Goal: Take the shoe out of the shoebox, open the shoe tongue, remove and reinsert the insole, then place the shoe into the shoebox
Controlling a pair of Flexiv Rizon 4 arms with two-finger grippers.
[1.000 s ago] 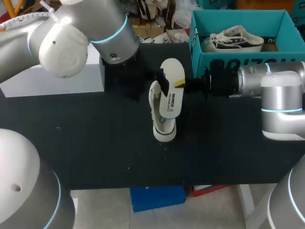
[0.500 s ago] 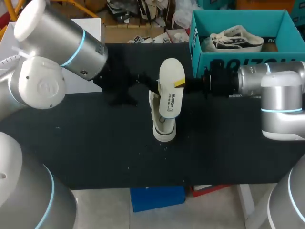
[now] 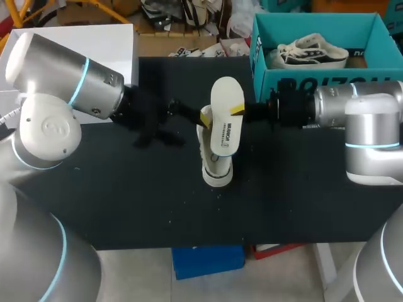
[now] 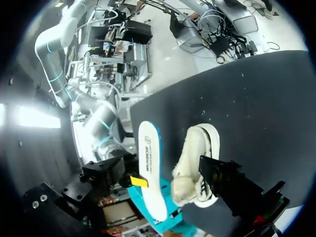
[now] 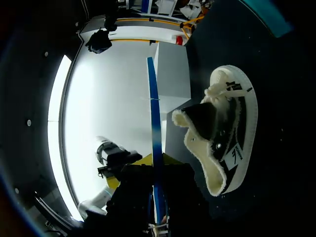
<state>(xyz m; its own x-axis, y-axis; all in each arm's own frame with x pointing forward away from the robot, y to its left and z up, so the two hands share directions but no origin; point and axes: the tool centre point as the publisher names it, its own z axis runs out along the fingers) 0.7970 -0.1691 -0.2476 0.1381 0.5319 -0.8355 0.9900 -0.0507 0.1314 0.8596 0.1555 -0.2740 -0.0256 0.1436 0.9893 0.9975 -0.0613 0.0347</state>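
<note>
Shoe (image 3: 215,168) out of shoebox (image 3: 302,80), upright on table (image 3: 126,195). Insole (image 3: 226,129) removed, clamped in right gripper (image 3: 238,110). Left gripper (image 3: 204,117) at shoe collar, open, not gripping. Remaining: reinsert insole, rebox shoe.

What the shoe, the claws and the box keep out of sight

In the head view the upright insole (image 3: 227,123) covers most of the shoe (image 3: 216,168) behind it, so only the shoe's lower end and one side strip show. The right claw (image 3: 242,111) pinches the insole, with one finger hidden behind it. The left claw (image 3: 203,118) is dark against the bench (image 3: 126,201), and it is open, not gripping the shoe. The shoebox (image 3: 264,75) at the far right corner is cut by the picture's edge, and its wall hides the lower part of a second shoe (image 3: 312,51). In the right wrist view the insole shows only edge-on.
</note>
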